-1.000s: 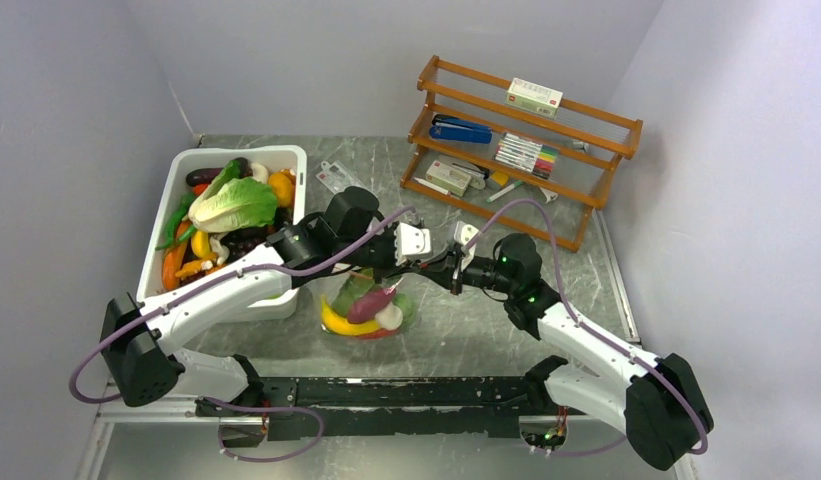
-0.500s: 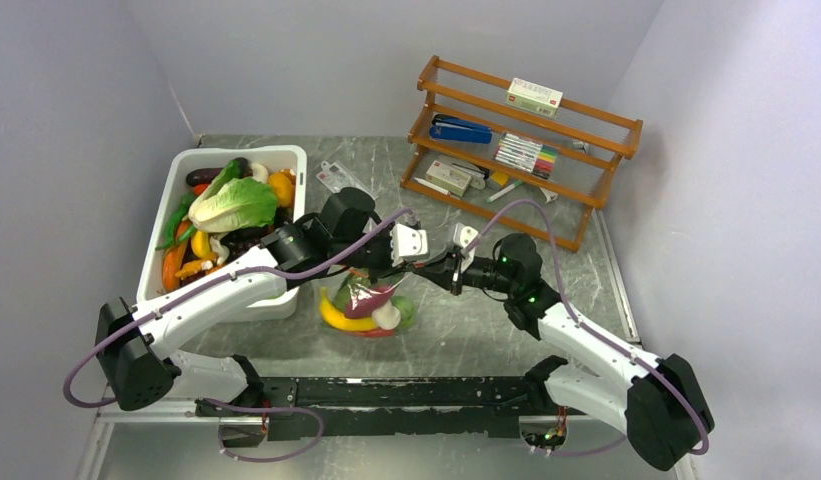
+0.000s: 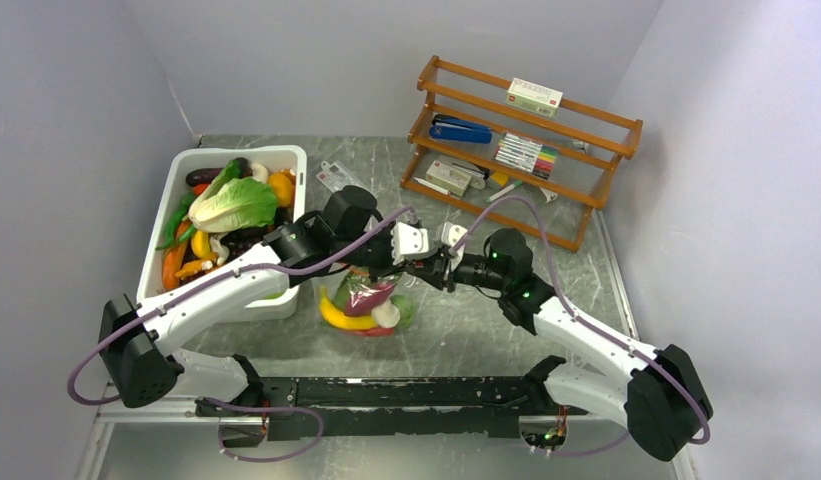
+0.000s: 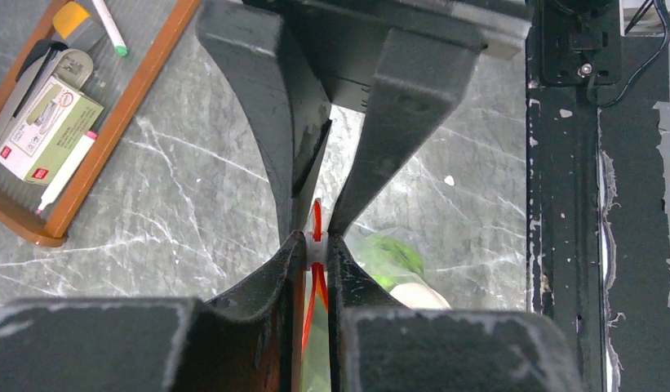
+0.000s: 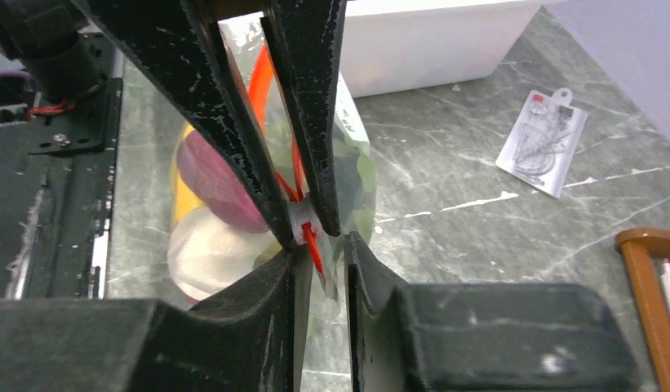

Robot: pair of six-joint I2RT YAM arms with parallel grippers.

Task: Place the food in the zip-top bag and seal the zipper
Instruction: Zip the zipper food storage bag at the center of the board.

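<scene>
Bright, even overhead light, soft shadows on table (image 3: pixel 456 330), no real glare; wrist cams: nearest fingers (image 4: pixel 111 343) blurry, bkgd sharp, slight edge distortion.

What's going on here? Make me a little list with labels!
Bag: clear zip-top bag, between the two grippers
Inside: food, yellow, purple, white and green pieces
Left gripper: shut on the zipper
Right gripper: jaws slightly apart around the zipper
Nearby: white bin of more toy produce
</scene>
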